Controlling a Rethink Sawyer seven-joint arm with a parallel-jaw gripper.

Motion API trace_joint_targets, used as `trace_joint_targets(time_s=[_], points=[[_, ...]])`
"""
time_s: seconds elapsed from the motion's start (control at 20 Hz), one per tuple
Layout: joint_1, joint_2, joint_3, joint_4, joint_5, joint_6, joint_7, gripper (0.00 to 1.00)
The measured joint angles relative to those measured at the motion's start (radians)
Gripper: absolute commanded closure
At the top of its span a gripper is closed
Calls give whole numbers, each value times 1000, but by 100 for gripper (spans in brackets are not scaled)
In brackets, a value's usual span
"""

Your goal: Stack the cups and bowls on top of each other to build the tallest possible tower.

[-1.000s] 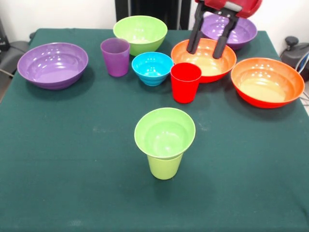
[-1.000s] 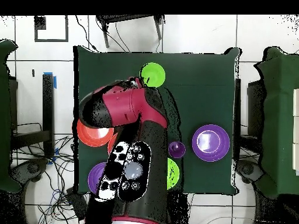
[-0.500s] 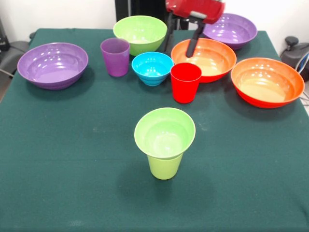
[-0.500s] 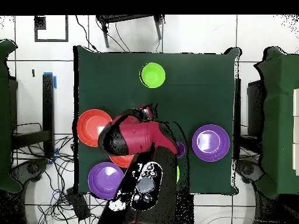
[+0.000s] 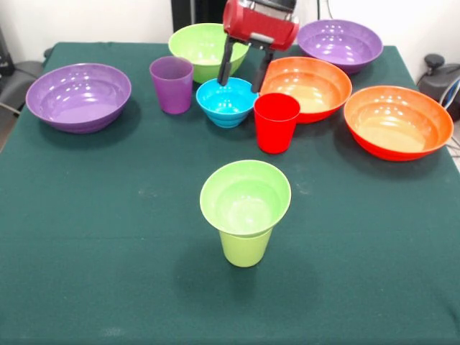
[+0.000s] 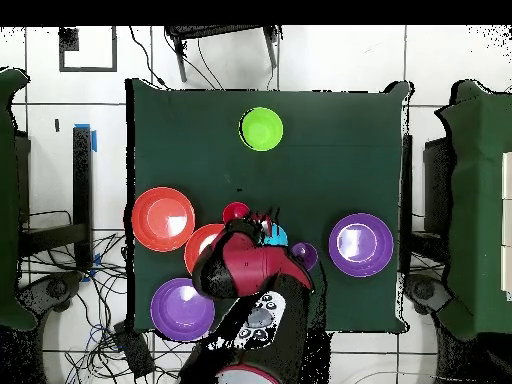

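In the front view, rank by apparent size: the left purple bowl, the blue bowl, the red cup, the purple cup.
1. Left purple bowl, clearly widest.
2. Blue bowl.
3. Red cup and purple cup look about alike; the red stands slightly nearer the camera, so I won't rank them.

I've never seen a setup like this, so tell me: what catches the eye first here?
Most striking is the small lime-green bowl perched on the lime-green cup, alone in the middle of the green table. Behind it runs a bright row of purple, orange and green bowls and cups. There the red gripper hangs open, its two dark fingers over the small blue bowl beside the red cup.
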Motion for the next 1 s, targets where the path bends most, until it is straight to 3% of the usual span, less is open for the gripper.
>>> trace_joint_targets(time_s=[0.5, 1.0], points=[[86, 44, -16, 25, 57, 30, 85, 0], [104, 21, -16, 6, 80, 127, 85, 0]])
